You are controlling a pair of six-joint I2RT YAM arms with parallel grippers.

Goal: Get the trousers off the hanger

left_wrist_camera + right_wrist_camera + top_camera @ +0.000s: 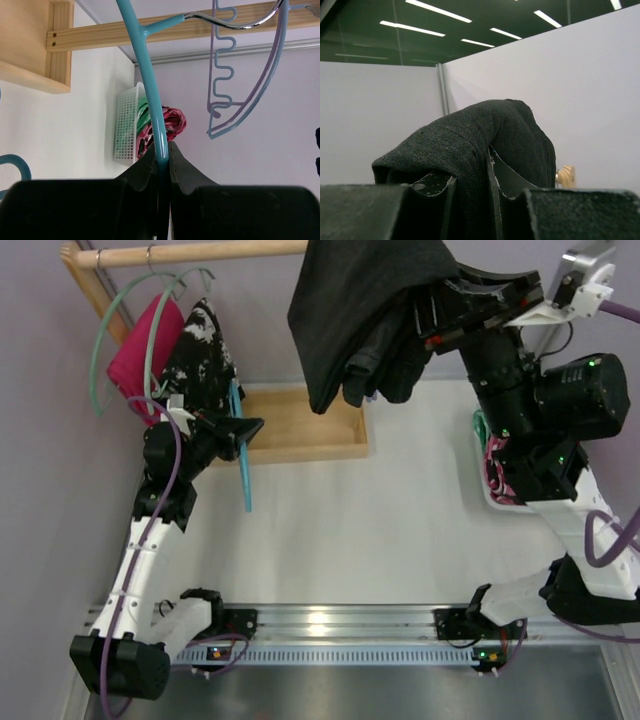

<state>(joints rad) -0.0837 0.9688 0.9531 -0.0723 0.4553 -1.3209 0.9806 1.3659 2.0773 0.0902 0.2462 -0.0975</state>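
Overhead view: trousers [365,315] hang bunched from the closed right gripper [428,312] beside the wooden rail [200,252], well apart from the hanger [245,475], whose long axis runs toward the near edge. Left wrist view: left gripper [162,150] clamps the hanger's teal bar, hook uppermost. Right wrist view: jaws pinch black fabric.

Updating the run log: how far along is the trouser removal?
Done: the trousers hang clear of the hanger, well apart in the top view. In hand: the right gripper is shut on the trousers, and the left gripper is shut on the hanger. Left: probably just setting both down.
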